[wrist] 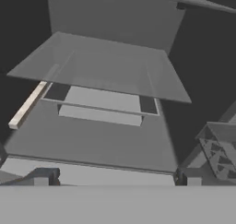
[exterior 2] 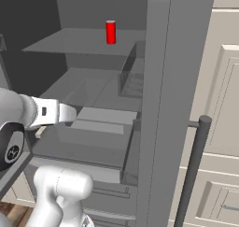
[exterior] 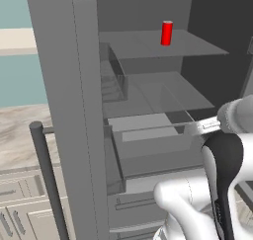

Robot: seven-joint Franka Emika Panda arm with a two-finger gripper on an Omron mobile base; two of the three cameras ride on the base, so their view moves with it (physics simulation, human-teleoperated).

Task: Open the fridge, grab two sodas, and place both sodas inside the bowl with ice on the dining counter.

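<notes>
- Grey fridge (exterior: pixel 64 86) interior ahead, doors swung wide, cream cabinets (exterior 2: pixel 224 104) off to the side, dark back wall behind the glass shelves.
- End effector (wrist: pixel 117 179) is empty, jaws spread wide, the two dark tips just poking up at the bottom of the hand view with clear space between them.
- It's pointing into the lower part of the compartment, looking across a flat grey drawer top (wrist: pixel 106 135) and down onto the top of a glass shelf (wrist: pixel 101 66).
- From the base views the arm (exterior 2: pixel 32 111) reaches in at mid-height, level with the drawers, well below the top shelf.
- One soda (exterior: pixel 167 33) stands upright on that top shelf (exterior: pixel 188 46), well above and behind the hand, nothing beside it.
- A door bin (exterior 2: pixel 133 76) hangs near that shelf, on the door side.
- How it should handle: a small can, rigid, light, smooth-sided and likely a bit slick. Thin walls could dent under a hard squeeze.
- Best hold looks like a side-on pinch across the middle of the body, jaws level, so it stays upright coming off the shelf.
- Next move, I'd say: lift the hand up to shelf height first, since the soda is well above the hand.
</notes>
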